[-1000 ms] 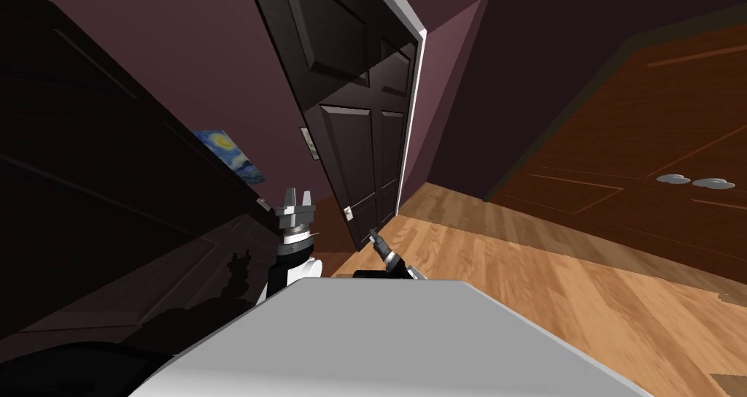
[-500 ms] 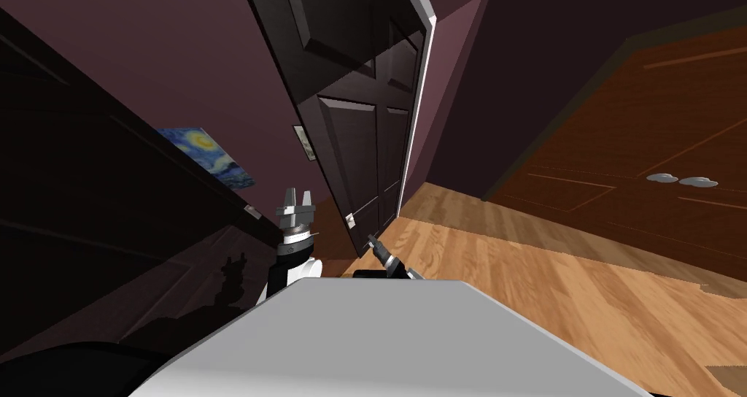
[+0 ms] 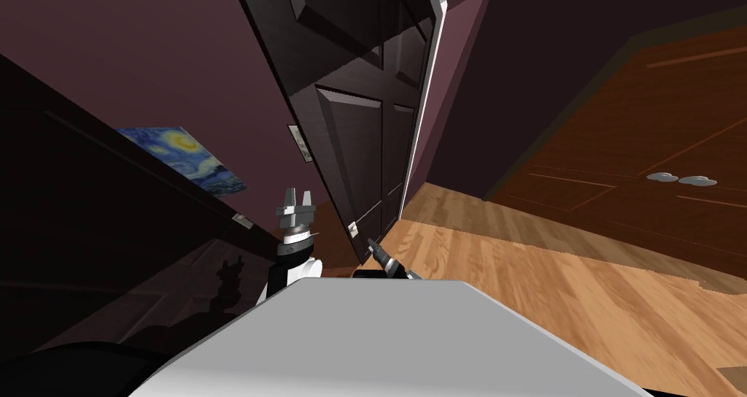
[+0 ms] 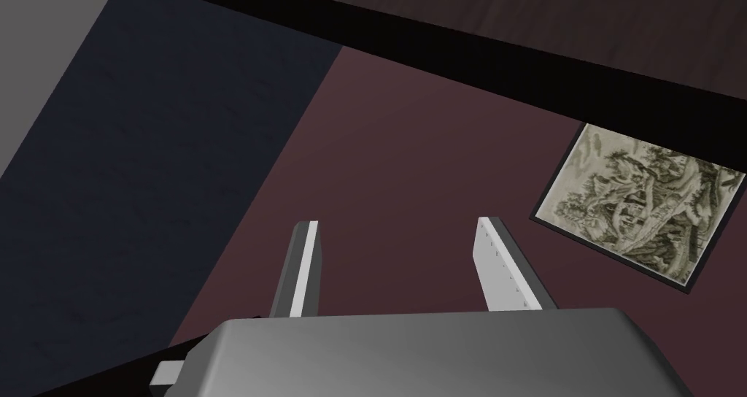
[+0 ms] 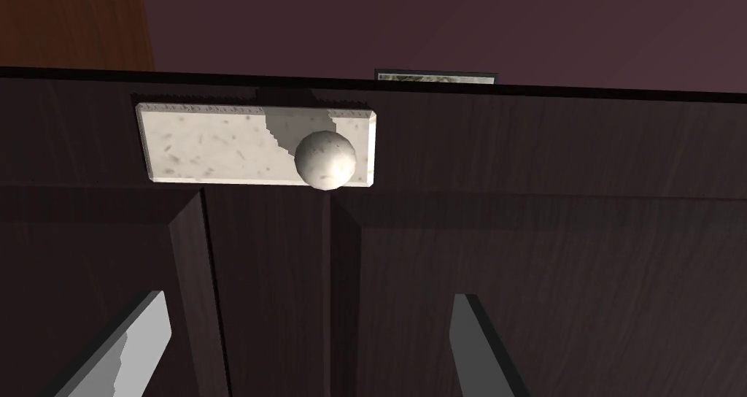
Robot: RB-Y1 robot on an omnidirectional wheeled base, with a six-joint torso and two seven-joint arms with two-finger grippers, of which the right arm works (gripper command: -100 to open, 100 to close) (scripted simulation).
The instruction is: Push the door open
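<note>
The right gripper (image 5: 308, 301) points straight at the dark panelled door (image 5: 511, 254), its two blades spread wide with nothing held between them. I cannot tell whether the tips touch the wood. The door stands just ahead of the blades, swung partly open. Its round pale knob (image 5: 325, 159) sits on a speckled plate (image 5: 219, 144) beyond the tips, in line with the gap. The left gripper (image 3: 297, 198) is raised to the left of the door's knob edge, blades apart and empty. A wood floor (image 3: 547, 283) runs past the door.
</note>
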